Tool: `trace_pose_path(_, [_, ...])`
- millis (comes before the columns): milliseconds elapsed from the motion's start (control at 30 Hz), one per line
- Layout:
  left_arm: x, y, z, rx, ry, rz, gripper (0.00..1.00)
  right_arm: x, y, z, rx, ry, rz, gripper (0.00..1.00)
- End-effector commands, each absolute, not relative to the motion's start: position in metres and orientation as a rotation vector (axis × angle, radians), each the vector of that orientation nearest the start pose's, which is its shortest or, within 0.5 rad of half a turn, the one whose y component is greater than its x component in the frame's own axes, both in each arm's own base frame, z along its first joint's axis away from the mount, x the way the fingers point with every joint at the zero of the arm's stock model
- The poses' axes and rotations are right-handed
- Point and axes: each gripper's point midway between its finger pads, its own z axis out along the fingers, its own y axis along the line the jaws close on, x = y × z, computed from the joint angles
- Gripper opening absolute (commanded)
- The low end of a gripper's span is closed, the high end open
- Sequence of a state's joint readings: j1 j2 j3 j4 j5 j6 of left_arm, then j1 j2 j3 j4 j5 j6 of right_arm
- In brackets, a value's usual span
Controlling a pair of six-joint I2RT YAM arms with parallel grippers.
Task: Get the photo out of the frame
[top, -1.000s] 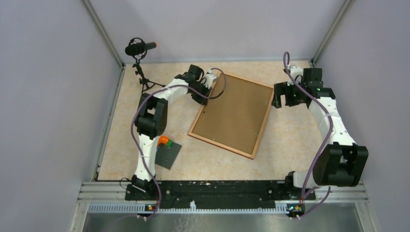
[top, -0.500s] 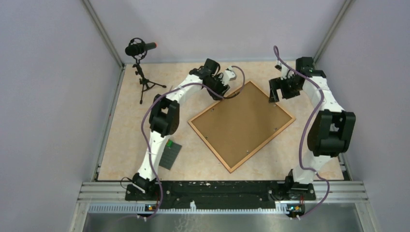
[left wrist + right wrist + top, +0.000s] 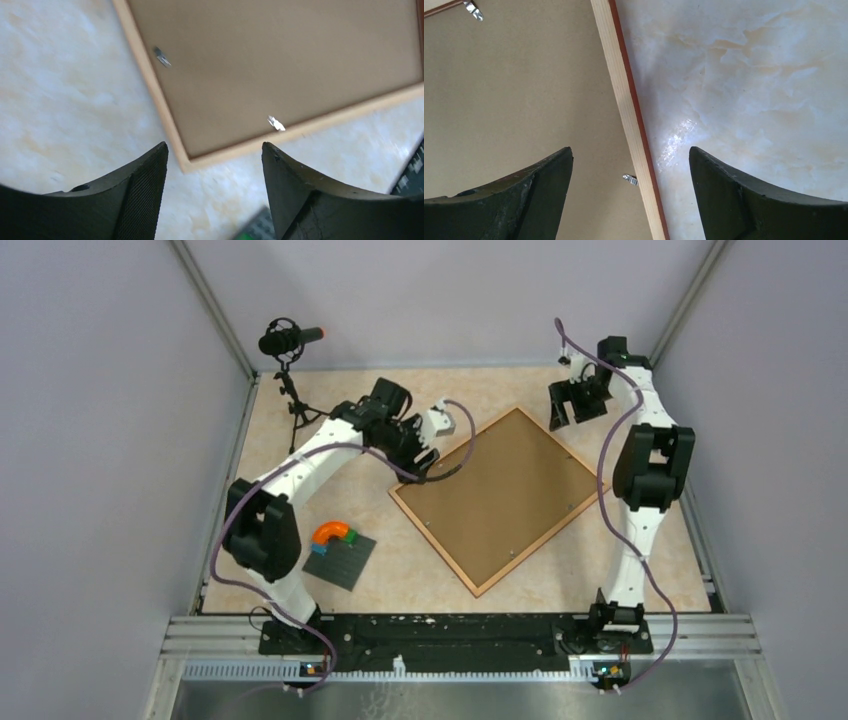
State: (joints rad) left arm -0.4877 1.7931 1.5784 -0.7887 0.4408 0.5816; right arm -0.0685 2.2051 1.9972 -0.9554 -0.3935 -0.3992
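Observation:
The frame point(image 3: 500, 498) lies face down on the table, its brown fibreboard back up, turned like a diamond. The photo is hidden under that back. My left gripper point(image 3: 425, 440) is open and empty, held above the frame's upper-left side. In the left wrist view the left gripper point(image 3: 214, 150) hangs over a corner of the frame point(image 3: 280, 60), with two small metal clips point(image 3: 275, 122) showing. My right gripper point(image 3: 562, 412) is open and empty by the frame's far corner. In the right wrist view the right gripper point(image 3: 630, 150) straddles the wooden border point(image 3: 624, 110) from above, a clip point(image 3: 630, 179) just inside.
A microphone on a tripod point(image 3: 290, 342) stands at the back left. A small grey studded baseplate point(image 3: 342, 562) with an orange arch point(image 3: 333, 532) and coloured bricks lies at the front left. Walls close in the table on three sides.
The frame has turned clockwise into a diamond position. My left gripper has risen above it. My right gripper has moved toward the back wall.

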Motion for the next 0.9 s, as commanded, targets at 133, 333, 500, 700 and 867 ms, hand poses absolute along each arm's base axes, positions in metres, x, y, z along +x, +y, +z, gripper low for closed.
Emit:
trace_pose_path(133, [0.257,-0.194,0.091,1.542,2.274,-0.519,0.74,0.489,0.028,0.074,-0.54,2.635,0.514,0.85])
trace_pose_path(333, [0.249,-0.181,0.06,1.521,2.34,-0.457,0.73,0.466,0.028,0.052,-0.555,2.694,0.549,0.85])
trace_pose_path(500, [0.26,-0.19,0.044,1.518,2.331,-0.476,0.73,0.44,0.026,0.038,-0.589,2.74,0.543,0.85])
trace_pose_path(700, [0.291,-0.205,0.032,1.479,2.36,-0.487,0.71,0.404,0.028,0.028,-0.628,2.803,0.602,0.84])
trace_pose_path(867, [0.33,-0.21,0.039,1.366,2.325,-0.501,0.7,0.371,0.037,0.036,-0.616,2.818,0.673,0.83])
